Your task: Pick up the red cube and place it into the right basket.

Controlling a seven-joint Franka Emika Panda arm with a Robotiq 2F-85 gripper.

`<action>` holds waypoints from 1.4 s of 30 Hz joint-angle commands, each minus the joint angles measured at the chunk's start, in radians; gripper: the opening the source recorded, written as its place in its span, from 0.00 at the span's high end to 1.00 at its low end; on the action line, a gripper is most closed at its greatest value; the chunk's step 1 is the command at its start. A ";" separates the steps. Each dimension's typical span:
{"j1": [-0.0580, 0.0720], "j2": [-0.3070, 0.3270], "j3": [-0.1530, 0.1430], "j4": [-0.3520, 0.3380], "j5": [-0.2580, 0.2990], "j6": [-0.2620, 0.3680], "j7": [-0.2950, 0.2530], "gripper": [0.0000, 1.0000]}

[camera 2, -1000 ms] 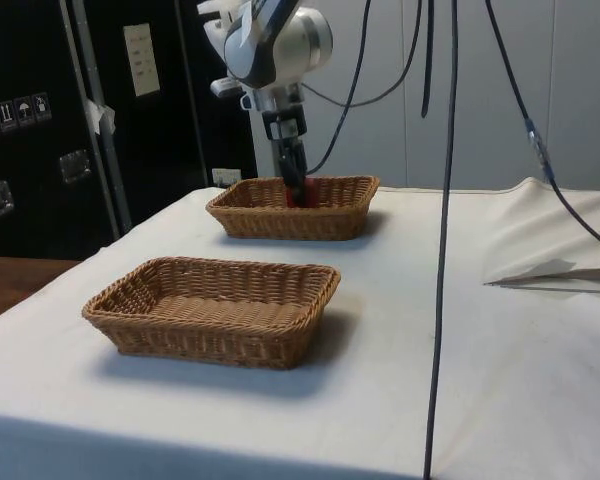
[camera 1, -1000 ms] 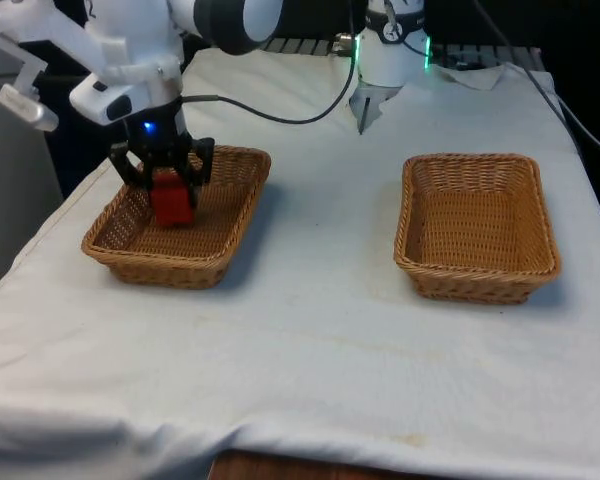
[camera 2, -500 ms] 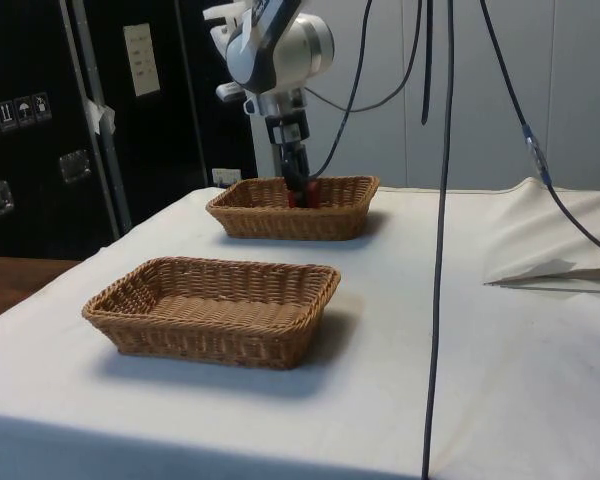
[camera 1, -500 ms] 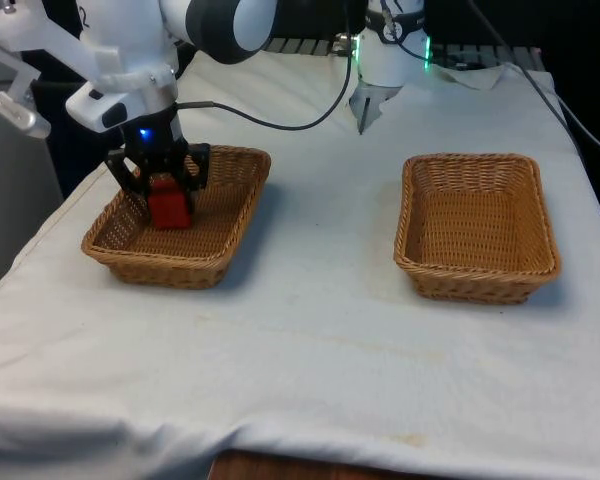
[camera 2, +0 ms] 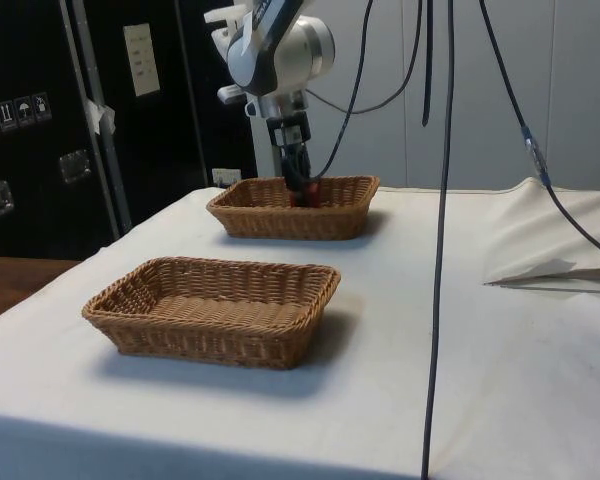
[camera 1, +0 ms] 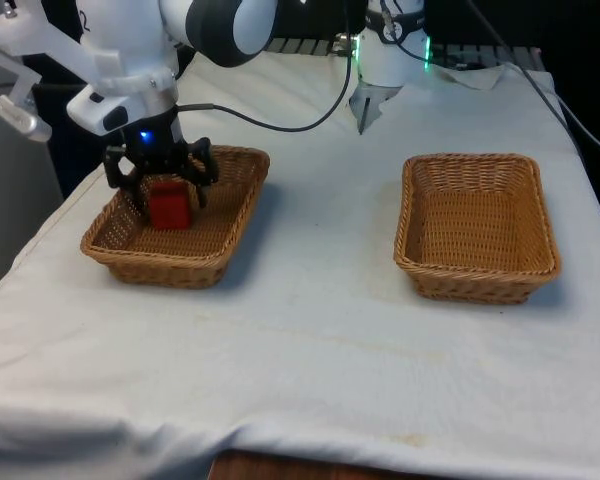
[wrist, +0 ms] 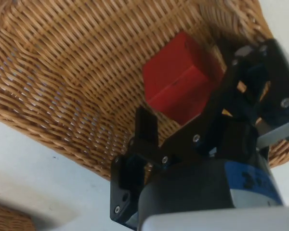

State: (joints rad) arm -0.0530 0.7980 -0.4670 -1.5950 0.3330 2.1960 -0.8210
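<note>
Front view: red cube (camera 1: 169, 205) sits inside the basket (camera 1: 223, 243) on the front view's left, on its woven floor. Gripper (camera 1: 161, 184) low over it, fingers spread to either side of the cube, released, not pinching. Second basket (camera 1: 478, 285) on the front view's right, well apart. White cloth (camera 1: 310, 340) under both. Side view: gripper (camera 2: 299, 192) reaches down into the far basket (camera 2: 330, 223); a sliver of red cube (camera 2: 302, 199) at the fingertips. Near basket (camera 2: 180, 335) in foreground. Wrist view: red cube (wrist: 180, 78) on the basket (wrist: 62, 72) wicker, lying between the parted fingers (wrist: 146, 126).
</note>
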 commanded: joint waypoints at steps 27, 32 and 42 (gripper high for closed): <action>0.041 -0.131 -0.025 -0.039 -0.030 -0.088 0.022 0.00; 0.050 -0.176 -0.026 -0.050 -0.040 -0.119 0.038 0.00; 0.071 -0.249 -0.025 -0.074 -0.062 -0.153 0.075 0.00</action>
State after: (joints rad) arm 0.0070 0.5600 -0.4860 -1.6590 0.2810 2.0370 -0.7580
